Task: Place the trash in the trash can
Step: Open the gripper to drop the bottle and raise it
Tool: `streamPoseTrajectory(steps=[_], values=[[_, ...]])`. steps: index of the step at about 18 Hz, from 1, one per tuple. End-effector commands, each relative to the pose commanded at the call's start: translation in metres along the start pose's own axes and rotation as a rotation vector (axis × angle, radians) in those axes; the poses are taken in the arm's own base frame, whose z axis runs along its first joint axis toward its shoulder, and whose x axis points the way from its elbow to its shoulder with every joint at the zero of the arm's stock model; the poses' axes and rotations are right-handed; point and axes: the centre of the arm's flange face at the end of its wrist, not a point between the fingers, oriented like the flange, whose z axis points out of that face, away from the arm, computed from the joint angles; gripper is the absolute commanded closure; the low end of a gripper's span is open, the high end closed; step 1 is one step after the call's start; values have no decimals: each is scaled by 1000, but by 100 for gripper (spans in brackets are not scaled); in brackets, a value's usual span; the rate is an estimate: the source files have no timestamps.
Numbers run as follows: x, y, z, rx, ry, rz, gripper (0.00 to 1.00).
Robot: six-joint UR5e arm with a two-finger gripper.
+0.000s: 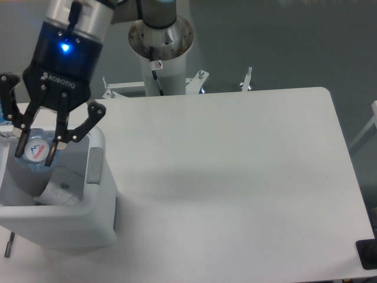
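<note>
Pincer (34, 151) at 9 o'clock in the view hangs over the open top of the trash can (76, 227), its 2 fingers (54, 148) clamped on the clear water bottle (35, 153). The bottle's red-and-blue label shows between the fingers, and its body sits just above the bin's inner wall, over the cavity. Inside the bin, toward 7 o'clock, lies the whitish plastic package (59, 190). A grey tab (94, 166) sits on the bin's right rim. The black pincer body carries a lit blue light (65, 47). Right of the bin, the white table (235, 177) spreads toward 3 o'clock. The arm's base column (160, 47) stands at 12 o'clock behind the table edge.
</note>
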Motion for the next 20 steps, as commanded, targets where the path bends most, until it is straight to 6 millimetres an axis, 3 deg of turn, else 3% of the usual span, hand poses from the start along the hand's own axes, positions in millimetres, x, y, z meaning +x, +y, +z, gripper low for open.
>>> streamPoseTrajectory(steps=[6, 9, 12, 15, 20], values=[[-6, 1, 2, -6, -37, -1, 0], [-43, -3, -7, -7, -195, 56, 0], [-65, -6, -11, -30, -277, 187, 0], [-80, -8, -23, -70, -399, 297, 0], [-101, 10, -31, -273, -528, 488, 0]])
